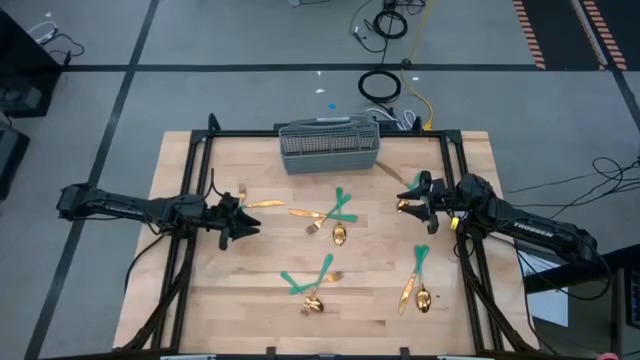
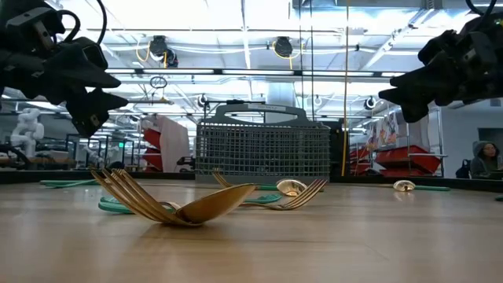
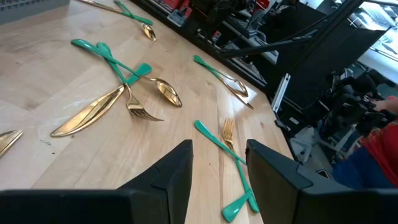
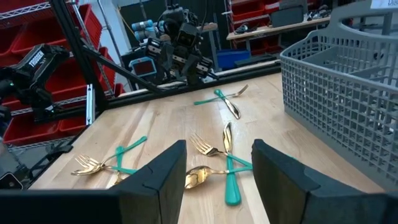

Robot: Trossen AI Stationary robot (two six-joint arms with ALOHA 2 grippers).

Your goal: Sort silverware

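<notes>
The silverware lies scattered flat on the wooden table (image 1: 200, 300): a crossed cluster of teal-handled pieces at the centre (image 1: 330, 215), another toward the near edge (image 1: 310, 285), two pieces at the right (image 1: 418, 280), and gold pieces (image 1: 262, 203) by the left gripper. The grey mesh caddy (image 1: 328, 146) stands at the far edge. My left gripper (image 1: 245, 222) hovers open above the table's left part; a teal-handled fork (image 3: 227, 134) lies ahead between its fingers. My right gripper (image 1: 408, 197) hovers open at the right, facing the centre cluster (image 4: 214, 162).
A black frame (image 1: 300, 132) runs along the table's far edge and down both sides. The caddy (image 4: 348, 81) stands close beside my right gripper. A loose gold piece (image 1: 395, 175) lies between the caddy and the right gripper. Bare wood lies between the clusters.
</notes>
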